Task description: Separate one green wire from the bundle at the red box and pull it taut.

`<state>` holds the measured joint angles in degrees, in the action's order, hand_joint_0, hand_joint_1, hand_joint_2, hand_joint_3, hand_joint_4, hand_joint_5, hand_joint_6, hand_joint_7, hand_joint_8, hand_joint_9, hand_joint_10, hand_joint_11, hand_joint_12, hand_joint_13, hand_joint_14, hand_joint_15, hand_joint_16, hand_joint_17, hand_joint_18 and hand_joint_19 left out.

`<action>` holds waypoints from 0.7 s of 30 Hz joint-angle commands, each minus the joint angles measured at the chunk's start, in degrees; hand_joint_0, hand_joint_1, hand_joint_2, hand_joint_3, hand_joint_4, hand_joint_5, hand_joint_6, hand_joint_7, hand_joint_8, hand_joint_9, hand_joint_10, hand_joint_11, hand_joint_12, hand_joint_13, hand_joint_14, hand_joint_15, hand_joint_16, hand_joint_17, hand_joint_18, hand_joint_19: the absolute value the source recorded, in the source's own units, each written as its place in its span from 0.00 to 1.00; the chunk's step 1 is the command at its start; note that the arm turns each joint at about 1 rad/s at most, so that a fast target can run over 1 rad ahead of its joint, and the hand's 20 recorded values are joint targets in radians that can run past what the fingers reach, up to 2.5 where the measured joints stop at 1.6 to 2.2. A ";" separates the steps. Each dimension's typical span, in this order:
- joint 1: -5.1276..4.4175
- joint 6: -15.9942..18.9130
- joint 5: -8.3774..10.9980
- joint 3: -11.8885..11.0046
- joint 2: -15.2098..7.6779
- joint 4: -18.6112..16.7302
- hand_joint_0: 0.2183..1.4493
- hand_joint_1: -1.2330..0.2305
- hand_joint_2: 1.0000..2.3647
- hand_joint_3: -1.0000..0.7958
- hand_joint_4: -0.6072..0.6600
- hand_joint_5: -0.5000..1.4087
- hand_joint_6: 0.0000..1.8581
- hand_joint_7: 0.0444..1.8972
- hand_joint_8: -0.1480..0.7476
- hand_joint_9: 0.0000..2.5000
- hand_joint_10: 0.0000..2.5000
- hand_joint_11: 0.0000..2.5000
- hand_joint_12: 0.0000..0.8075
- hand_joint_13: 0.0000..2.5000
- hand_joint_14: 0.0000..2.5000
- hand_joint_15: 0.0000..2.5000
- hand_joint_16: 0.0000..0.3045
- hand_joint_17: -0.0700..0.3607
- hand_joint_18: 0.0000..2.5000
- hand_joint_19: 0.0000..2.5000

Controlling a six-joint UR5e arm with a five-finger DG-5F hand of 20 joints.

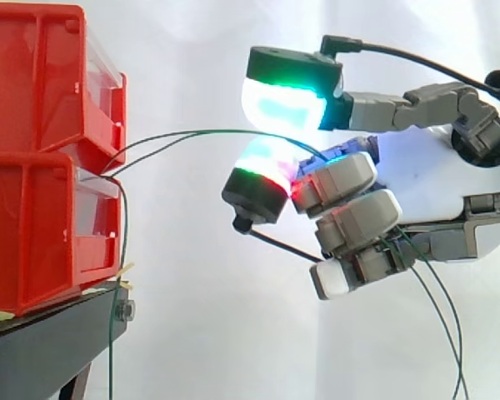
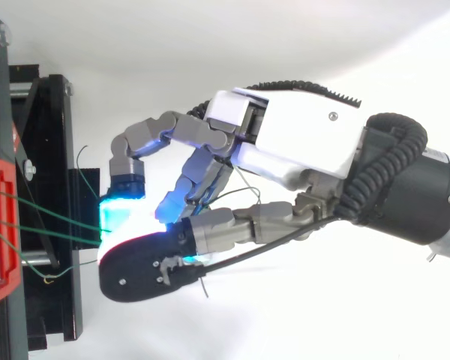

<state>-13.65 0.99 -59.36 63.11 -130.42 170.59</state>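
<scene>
Two stacked red bins [image 1: 35, 233] stand at the left on a black stand [image 1: 50, 346]. Thin green wires [image 1: 200, 132] come out between the bins and arc rightward, slightly slack, to my hand [image 1: 433, 175]. Its fingers are curled, and glowing pads [image 1: 262, 171] pinch the strands just right of the bins. Two strands appear to run into the pinch. Behind the fingers the wires drop past the palm as loose ends [image 1: 440, 321]. From above, my hand [image 2: 300, 142] reaches left toward the red box [image 2: 0, 225], its pads closed on the wires.
Another green wire [image 1: 122, 250] hangs down the front of the lower bin and past the stand's edge. The black stand [image 2: 49, 187] lies just left of the fingertips in the top view. A white curtain forms the backdrop.
</scene>
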 commanded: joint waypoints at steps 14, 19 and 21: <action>-0.06 1.12 -0.41 -0.53 -0.01 2.55 0.44 0.28 0.00 0.28 0.63 0.15 0.44 0.62 0.48 0.48 0.00 0.70 0.39 0.53 0.01 0.54 0.19 0.47 0.36 0.26; -0.06 0.24 -0.58 -0.53 -0.01 2.46 0.43 0.27 0.00 0.28 0.63 0.15 0.44 0.62 0.48 0.48 0.00 0.70 0.39 0.53 0.01 0.55 0.19 0.47 0.36 0.26; -0.15 0.15 -0.50 -0.53 -0.01 2.46 0.43 0.27 0.00 0.28 0.63 0.15 0.44 0.62 0.48 0.48 0.00 0.70 0.38 0.53 0.01 0.54 0.19 0.47 0.36 0.26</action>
<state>-13.76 1.38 -59.87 62.60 -130.44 173.06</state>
